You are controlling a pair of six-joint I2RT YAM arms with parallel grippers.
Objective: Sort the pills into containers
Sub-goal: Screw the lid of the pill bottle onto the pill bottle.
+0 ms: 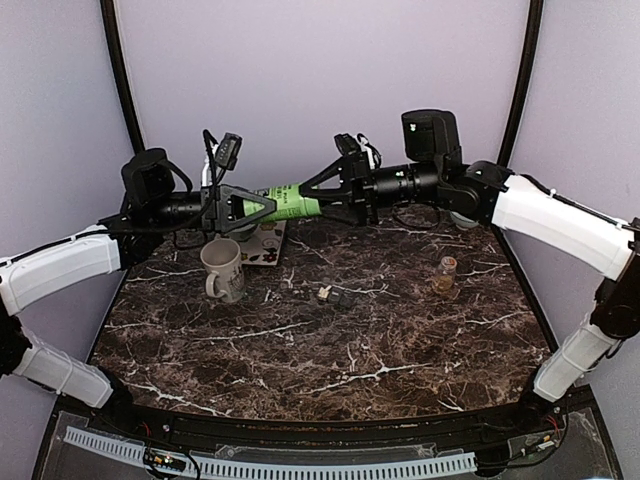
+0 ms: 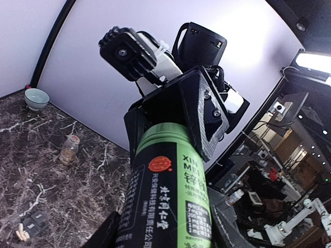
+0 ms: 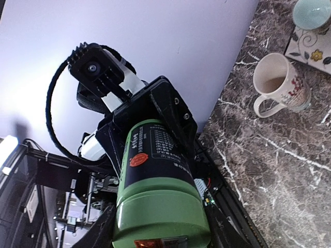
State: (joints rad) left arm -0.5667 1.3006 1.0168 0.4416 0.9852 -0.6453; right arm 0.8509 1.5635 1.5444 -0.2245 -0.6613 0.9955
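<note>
Left claw: my left gripper (image 1: 262,206) is pinching the dark-labelled body of the green bottle (image 1: 292,204), which hangs level in the air over the back of the table.
Right claw: my right gripper (image 1: 318,197) is clamped round the same bottle's green cap end. In its wrist view the fingers flank the cap on both sides.
Cap: on, as far as I can see. Nothing is pouring.
Pills: a few tan pills (image 1: 324,294) lie mid-table, touching or just beside the containers (image 1: 343,298). I cannot tell whether any sit inside a compartment.
Containers: the dark strip lies flat on the marble, well apart from both claws.
Other items: white mug (image 1: 222,268), small jar (image 1: 447,272), and teal bowl (image 3: 313,13) on a floral tile (image 3: 310,49). No claw is near them.
Progress: I judge it early, with the bottle-opening step in hand.
Remaining: cap off, pills out, and nearly all the sorting into compartments.
</note>
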